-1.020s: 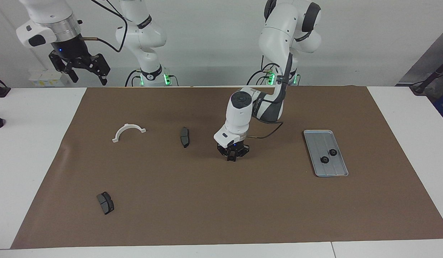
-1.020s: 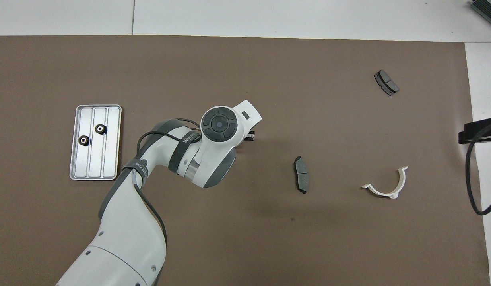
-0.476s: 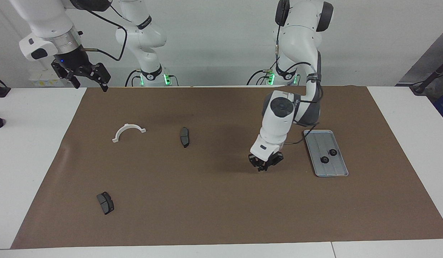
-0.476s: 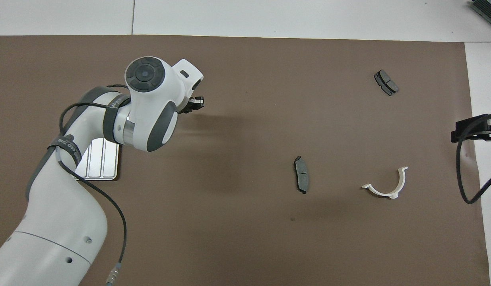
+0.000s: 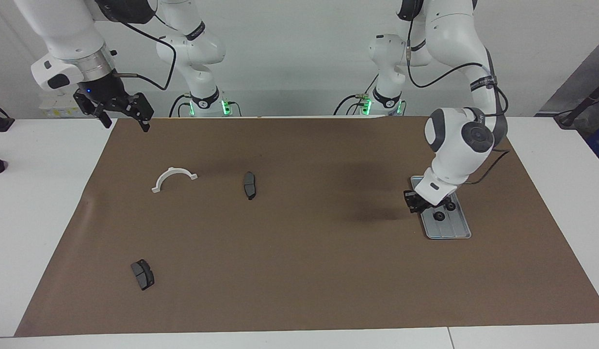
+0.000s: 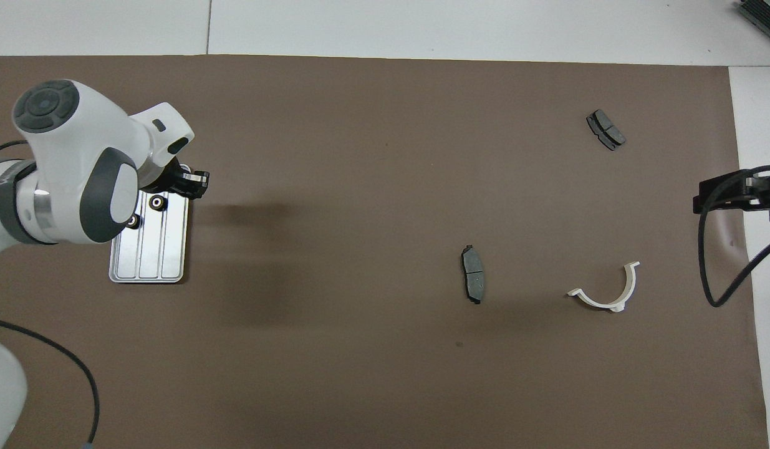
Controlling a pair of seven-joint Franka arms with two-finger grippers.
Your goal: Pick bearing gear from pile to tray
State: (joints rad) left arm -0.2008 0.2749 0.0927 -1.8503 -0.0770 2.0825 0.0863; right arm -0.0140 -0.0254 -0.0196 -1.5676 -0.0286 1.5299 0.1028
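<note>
Two bearing gears [image 5: 440, 216] lay in the tray [image 5: 449, 228], at 3 o'clock on the mat [image 5: 299, 271] in the facing view. Within one second the left gripper [image 5: 416, 206] had travelled from mid-mat to the tray's 9 o'clock rim, which suggests a delivery in progress, but whether it grasped a gear could not be determined. The right gripper [image 5: 120, 110] waited, released, at 10 o'clock.

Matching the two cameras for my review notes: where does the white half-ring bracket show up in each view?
Facing view: the white half-ring bracket lies on the brown mat toward the right arm's end, arch toward the robots.
Overhead view: the bracket sits toward the picture's right edge, below mid-height.
Shared landmark: the dark grey plate lying beside it, toward the table's middle.
</note>
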